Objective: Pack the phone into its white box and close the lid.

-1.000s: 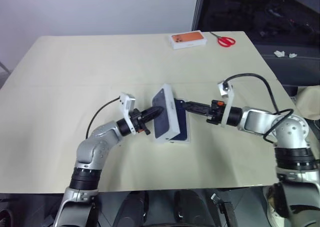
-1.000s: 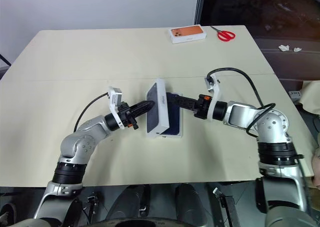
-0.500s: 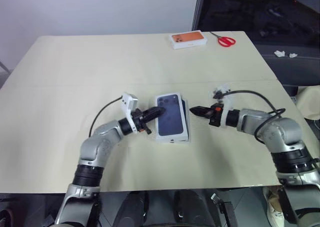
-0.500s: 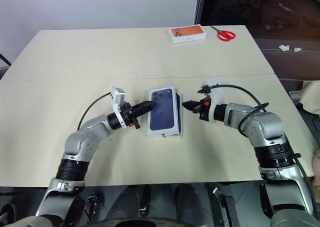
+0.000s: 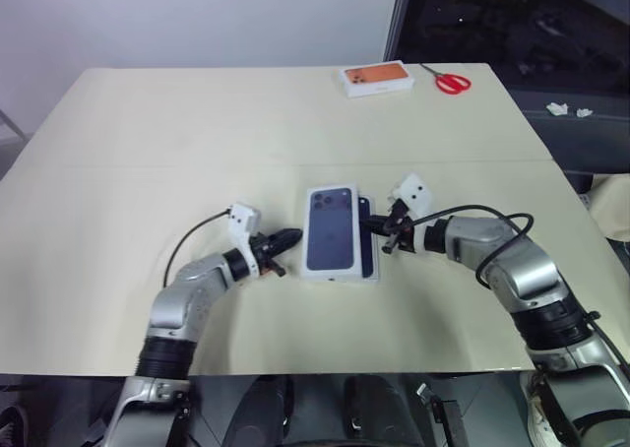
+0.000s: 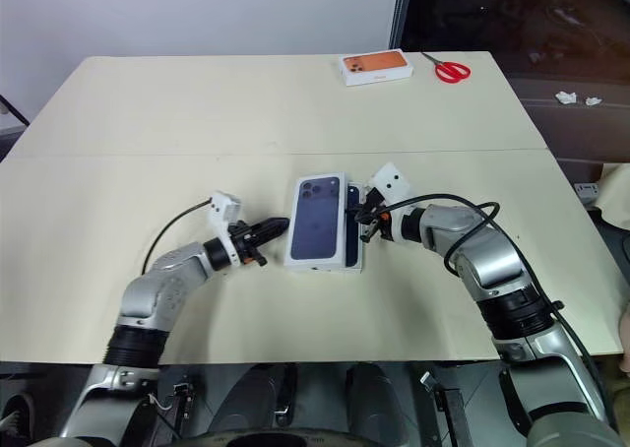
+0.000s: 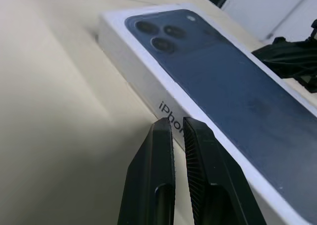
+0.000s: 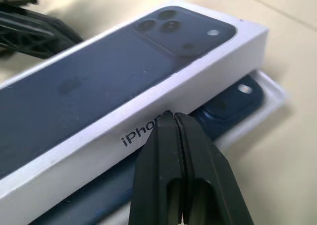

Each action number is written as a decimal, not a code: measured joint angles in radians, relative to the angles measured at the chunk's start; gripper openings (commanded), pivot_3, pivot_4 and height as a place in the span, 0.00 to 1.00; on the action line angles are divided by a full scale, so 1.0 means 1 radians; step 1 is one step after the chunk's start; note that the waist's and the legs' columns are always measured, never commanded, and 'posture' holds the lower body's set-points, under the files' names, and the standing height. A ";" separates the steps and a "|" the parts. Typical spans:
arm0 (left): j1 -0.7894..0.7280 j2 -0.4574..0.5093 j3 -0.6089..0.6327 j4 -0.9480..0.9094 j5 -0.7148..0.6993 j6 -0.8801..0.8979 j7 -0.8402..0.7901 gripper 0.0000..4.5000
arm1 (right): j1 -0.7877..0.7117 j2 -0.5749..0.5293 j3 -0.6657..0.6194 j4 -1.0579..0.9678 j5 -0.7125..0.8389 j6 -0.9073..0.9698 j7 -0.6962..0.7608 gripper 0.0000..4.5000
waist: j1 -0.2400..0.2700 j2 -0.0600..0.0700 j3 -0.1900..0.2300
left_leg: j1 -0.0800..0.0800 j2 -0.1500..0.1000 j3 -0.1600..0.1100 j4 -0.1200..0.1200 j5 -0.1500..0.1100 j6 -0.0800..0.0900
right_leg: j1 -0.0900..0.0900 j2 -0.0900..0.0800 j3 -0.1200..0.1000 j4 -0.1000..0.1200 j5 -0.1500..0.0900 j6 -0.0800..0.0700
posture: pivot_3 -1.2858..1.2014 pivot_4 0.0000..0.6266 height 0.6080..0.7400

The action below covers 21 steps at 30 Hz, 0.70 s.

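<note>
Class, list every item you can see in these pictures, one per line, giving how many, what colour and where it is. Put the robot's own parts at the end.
table: one, beige, under everything.
lid: one, white with a dark blue phone picture on top, mid-table, lying askew over the tray, not seated.
phone: one, dark navy, in the tray, partly covered by the lid.
white box: one, white tray, under the lid, its right edge exposed.
small box: one, white with orange top, far edge of the table.
scissors: one pair, red handles, right of the small box.
left claw: one, black, shut, beside the lid's left side.
right claw: one, black, shut, at the lid's right side.
</note>
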 measured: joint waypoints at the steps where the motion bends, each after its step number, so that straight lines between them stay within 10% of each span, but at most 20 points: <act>1: -0.016 -0.008 -0.002 0.020 0.008 -0.004 0.000 0.11 | 0.000 -0.001 -0.001 0.000 -0.011 -0.001 0.004 0.01 | 0.002 0.000 0.000 | 0.000 0.000 0.000 0.000 0.000 0.000 | 0.000 0.000 0.000 0.000 0.000 0.000 | 0.52 0.24 1.00; 21: -0.059 -0.064 -0.007 -0.041 0.001 0.046 -0.013 0.11 | 0.086 -0.032 -0.066 -0.052 -0.083 0.008 0.049 0.01 | 0.008 0.000 0.000 | 0.000 0.000 0.000 0.000 0.000 0.000 | 0.001 0.000 0.000 0.000 0.000 0.000 | 0.52 0.24 1.00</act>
